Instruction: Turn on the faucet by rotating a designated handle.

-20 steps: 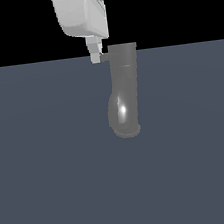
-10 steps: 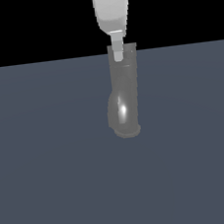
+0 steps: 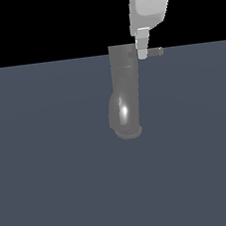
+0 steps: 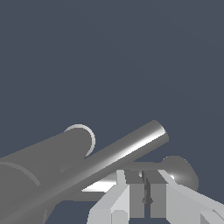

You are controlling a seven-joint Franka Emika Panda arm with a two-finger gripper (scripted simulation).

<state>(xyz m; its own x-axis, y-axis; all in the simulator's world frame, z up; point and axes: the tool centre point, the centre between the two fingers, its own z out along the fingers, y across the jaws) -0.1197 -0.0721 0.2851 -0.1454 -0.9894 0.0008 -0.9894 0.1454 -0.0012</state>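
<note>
Grey-blue floor (image 3: pixel 54 192) under a glossy grey faucet (image 3: pixel 124 91), gripper (image 3: pixel 142 51) at its upper right.

The floor fills the lower three quarters of the exterior view and lies bare on every side of the faucet, out to the frame edges. The faucet stands centre frame, its flared rim low. The white gripper descends from the top edge, its tip at the faucet's upper right corner. The thin handle (image 3: pixel 153 52) juts toward the exterior view's right from there, its end free. In the wrist view the fingers (image 4: pixel 136 194) are pressed together, nothing between them, the handle (image 4: pixel 131 148) just beyond.
</note>
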